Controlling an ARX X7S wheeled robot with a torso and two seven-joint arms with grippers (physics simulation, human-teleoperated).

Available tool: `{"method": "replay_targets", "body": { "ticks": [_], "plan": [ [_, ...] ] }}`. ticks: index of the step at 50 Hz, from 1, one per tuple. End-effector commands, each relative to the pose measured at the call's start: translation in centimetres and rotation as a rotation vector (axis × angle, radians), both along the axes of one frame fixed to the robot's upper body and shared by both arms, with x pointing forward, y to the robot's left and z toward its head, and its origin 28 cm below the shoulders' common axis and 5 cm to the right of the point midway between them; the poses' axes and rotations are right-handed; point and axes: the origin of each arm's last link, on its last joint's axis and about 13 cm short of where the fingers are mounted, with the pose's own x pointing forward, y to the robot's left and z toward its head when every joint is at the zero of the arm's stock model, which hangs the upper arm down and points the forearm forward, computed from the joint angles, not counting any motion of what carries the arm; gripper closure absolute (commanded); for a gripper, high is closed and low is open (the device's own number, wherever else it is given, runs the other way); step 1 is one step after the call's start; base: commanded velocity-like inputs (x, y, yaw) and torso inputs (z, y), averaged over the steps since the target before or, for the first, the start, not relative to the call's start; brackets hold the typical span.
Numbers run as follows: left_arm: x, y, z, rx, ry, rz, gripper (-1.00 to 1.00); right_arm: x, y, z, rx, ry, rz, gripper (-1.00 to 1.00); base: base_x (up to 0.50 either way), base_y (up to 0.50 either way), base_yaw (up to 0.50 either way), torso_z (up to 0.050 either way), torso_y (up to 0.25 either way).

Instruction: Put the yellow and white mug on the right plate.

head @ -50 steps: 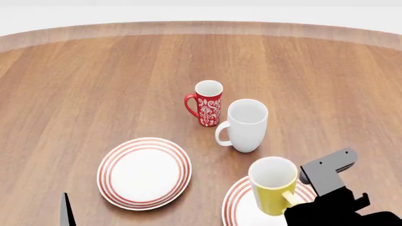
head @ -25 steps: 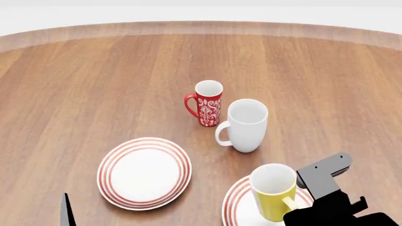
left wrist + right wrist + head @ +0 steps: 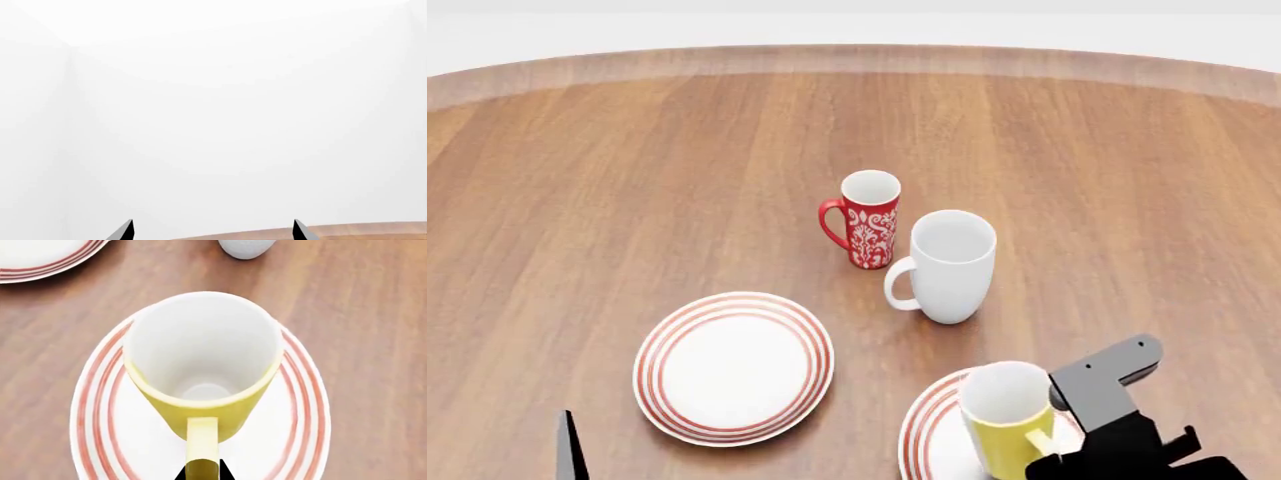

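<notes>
The left hand [image 3: 212, 231] shows two fingertips set wide apart with nothing between them, off at the counter's [image 3: 627, 180] near left. Near right, the right hand [image 3: 1052, 452] pinches the handle of the yellow and white mug [image 3: 1009, 420] over the right plate [image 3: 932, 440]. Letting go before it is seated risks a tip or a slide off the rim.

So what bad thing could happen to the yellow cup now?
The right pincer holds the yellow and white mug only by its handle, so it might tip or swing when let go. It hangs over the right plate, and I cannot tell whether it touches yet; dropped early, it could knock the plate. The white mug stands close by.
</notes>
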Motion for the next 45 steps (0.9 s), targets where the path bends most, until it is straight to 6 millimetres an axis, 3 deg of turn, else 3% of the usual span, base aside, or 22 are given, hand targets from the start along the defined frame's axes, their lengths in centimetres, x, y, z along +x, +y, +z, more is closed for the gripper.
{"method": "replay_targets", "body": {
  "ticks": [1, 8, 9, 28, 45],
  "plan": [
    [0.0, 0.0, 0.0, 0.0, 0.0, 0.0, -1.0, -0.1, 0.2, -0.7, -0.007, 0.017, 0.013, 1.0, 0.0, 0.0, 0.0, 0.0, 0.0],
    [0.0, 0.0, 0.0, -0.001, 0.002, 0.0, -1.0, -0.1, 0.2, -0.8, -0.018, 0.015, 0.005, 1.0, 0.0, 0.0, 0.0, 0.0, 0.0],
    [0.0, 0.0, -0.1, -0.001, 0.003, 0.0, -1.0, -0.1, 0.1, -0.8, -0.016, 0.016, 0.001, -1.0, 0.0, 0.0, 0.0, 0.0, 0.0],
    [0.1, 0.0, 0.0, -0.009, 0.006, 0.007, -1.0, -1.5, -0.5, 0.1, -0.016, 0.012, -0.008, -1.0, 0.0, 0.0, 0.0, 0.0, 0.0],
    [0.0, 0.0, 0.0, -0.01, 0.004, 0.004, -1.0, -7.1, -2.4, 3.0, 0.048, -0.069, -0.06, -1.0, 0.0, 0.0, 0.0, 0.0, 0.0]
  ]
}}
